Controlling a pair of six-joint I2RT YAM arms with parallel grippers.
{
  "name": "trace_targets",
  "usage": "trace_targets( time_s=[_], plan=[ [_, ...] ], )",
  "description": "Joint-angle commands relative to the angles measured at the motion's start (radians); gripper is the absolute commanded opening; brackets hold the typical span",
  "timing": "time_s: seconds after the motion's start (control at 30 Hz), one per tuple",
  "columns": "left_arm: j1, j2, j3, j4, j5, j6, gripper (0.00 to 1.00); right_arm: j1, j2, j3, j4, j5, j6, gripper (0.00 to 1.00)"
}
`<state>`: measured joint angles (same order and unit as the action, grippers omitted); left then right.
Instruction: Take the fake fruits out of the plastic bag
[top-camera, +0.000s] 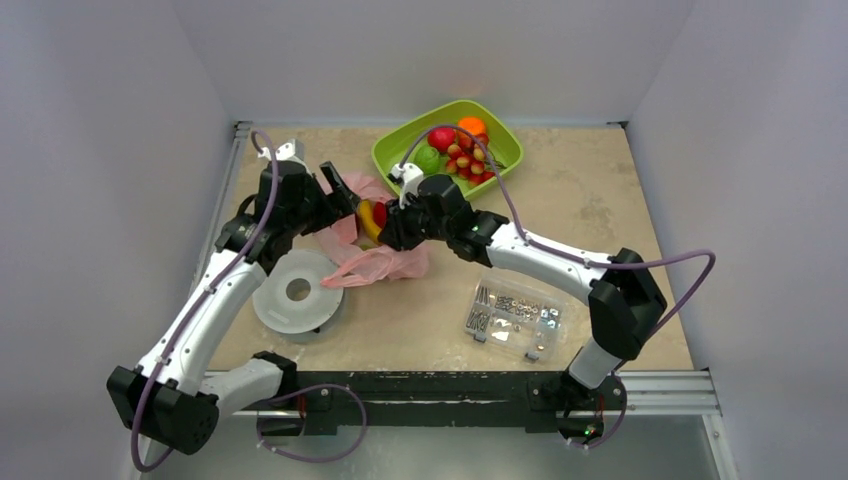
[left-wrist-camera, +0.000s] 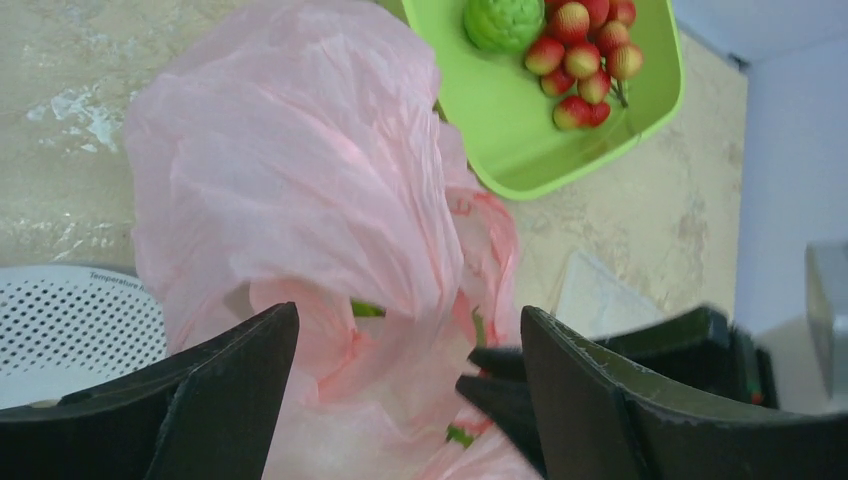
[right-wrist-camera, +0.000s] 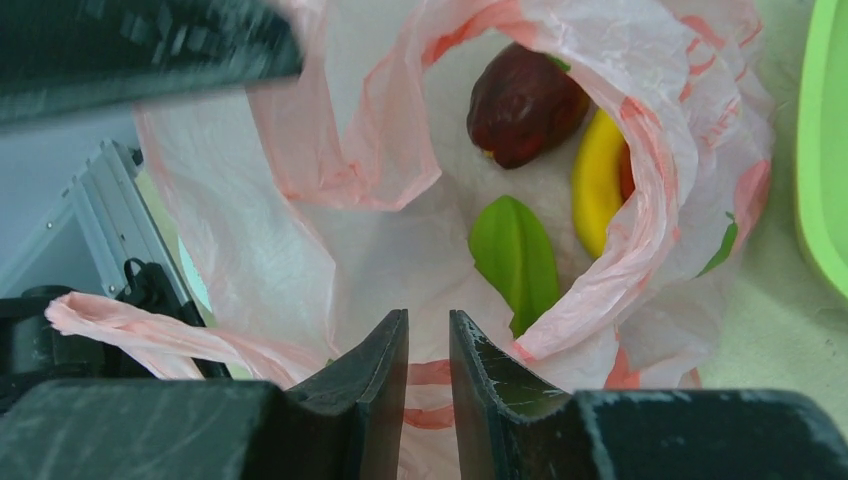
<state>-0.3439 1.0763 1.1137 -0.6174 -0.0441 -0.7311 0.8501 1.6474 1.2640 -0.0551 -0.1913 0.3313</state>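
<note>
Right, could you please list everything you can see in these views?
plastic bag: 1, translucent pink, mid-table, mouth open
dark red fruit: 1, inside the bag
yellow fruit: 1, inside the bag, beside the dark one
leaf: 1, green, inside the bag
tray: 1, lime green, far side of the table
red fruit: 1, in the tray
orange fruit: 1, in the tray
green fruit: 1, in the tray
berry cluster: 1, small red berries, in the tray
perforated disc: 1, white, near left
box of small parts: 1, clear, near right
table: 1, beige
left gripper: black, open, bag between its fingers
right gripper: black, slightly open, empty
</note>
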Motion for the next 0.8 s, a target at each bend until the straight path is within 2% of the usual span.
trace_targets(
  time_s=[0.0,0.07,0.13,0.3,0.43,0.53,0.63,0.7,0.77],
  plan=[
    [-0.006,0.073,-0.007,0.135,-0.095,-0.112,0.79,0.024,-0.050,-0.043,0.071,0.027,-0.028,0.22],
    [-0.006,0.135,0.019,0.149,-0.047,-0.116,0.73,0.032,-0.060,-0.072,0.093,0.028,-0.037,0.23],
    [-0.006,0.166,0.011,0.192,-0.015,-0.112,0.62,0.043,-0.066,-0.096,0.109,0.034,-0.059,0.23],
    [0.015,0.168,0.007,0.278,-0.035,-0.057,0.01,0.117,-0.066,-0.133,0.108,0.063,-0.188,0.23],
    [0.141,0.162,0.036,0.304,0.091,-0.146,0.00,0.216,-0.067,-0.222,0.124,0.222,-0.229,0.20],
    [0.274,0.157,0.021,0.364,0.241,-0.303,0.00,0.248,-0.088,-0.356,0.217,0.329,-0.179,0.07],
    [0.341,0.169,0.005,0.397,0.370,-0.395,0.00,0.244,-0.119,-0.447,0.292,0.292,-0.071,0.03],
    [0.394,0.186,0.007,0.388,0.456,-0.396,0.00,0.244,-0.154,-0.435,0.259,0.257,-0.027,0.03],
    [0.425,0.212,0.050,0.345,0.534,-0.336,0.00,0.239,-0.160,-0.377,0.180,0.216,0.017,0.02]
  ],
)
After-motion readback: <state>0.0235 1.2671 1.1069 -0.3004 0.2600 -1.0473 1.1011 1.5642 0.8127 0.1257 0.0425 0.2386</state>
